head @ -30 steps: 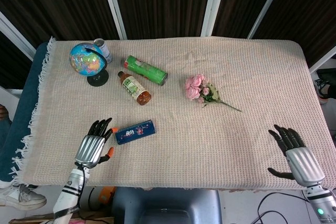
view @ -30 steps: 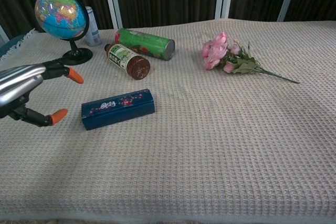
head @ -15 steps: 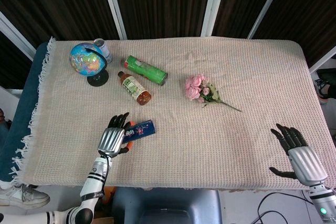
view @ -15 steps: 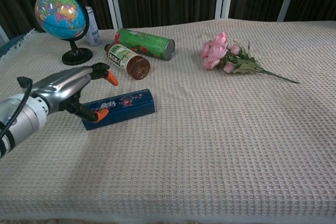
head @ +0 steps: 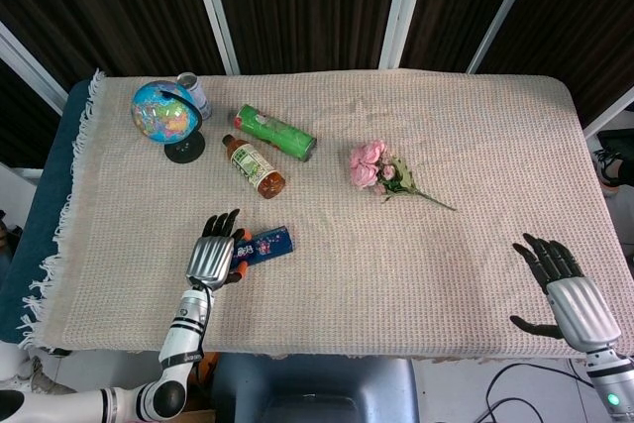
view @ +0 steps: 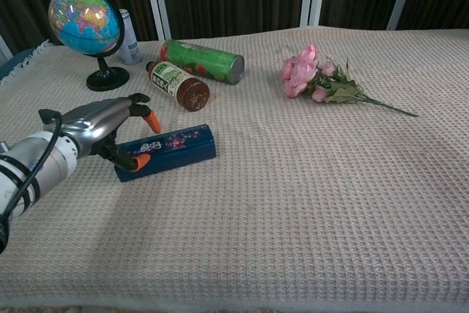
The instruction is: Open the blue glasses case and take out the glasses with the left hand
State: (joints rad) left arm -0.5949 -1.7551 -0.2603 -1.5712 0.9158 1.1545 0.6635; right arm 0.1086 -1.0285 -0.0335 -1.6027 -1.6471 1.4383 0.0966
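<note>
1. Reaching in from the near left edge, the left hand sits over the left end of the blue case, fingers apart and arched, with one orange tip against the case's front face and another raised above its lid. It looks to be straddling that end rather than gripping it; I cannot tell whether any real hold is made.
2. Lying flat on the cloth, the case is closed, its long side slanting across the near left of the table, so the glasses are presumably inside, unseen.
3. Coming at the end of the case probably gives the fingers a short edge to hook, since the lid seam likely runs along the long side.
4. Resting at the near right corner, the right hand is well apart from everything, fingers spread and holding nothing; the task belongs to the other hand, so it stays clear.
5. Behind the case lie a brown bottle and a green can, both on their sides, with a globe at the far left and pink flowers towards the middle. None touch the case, so a lid swinging up should meet nothing.
</note>
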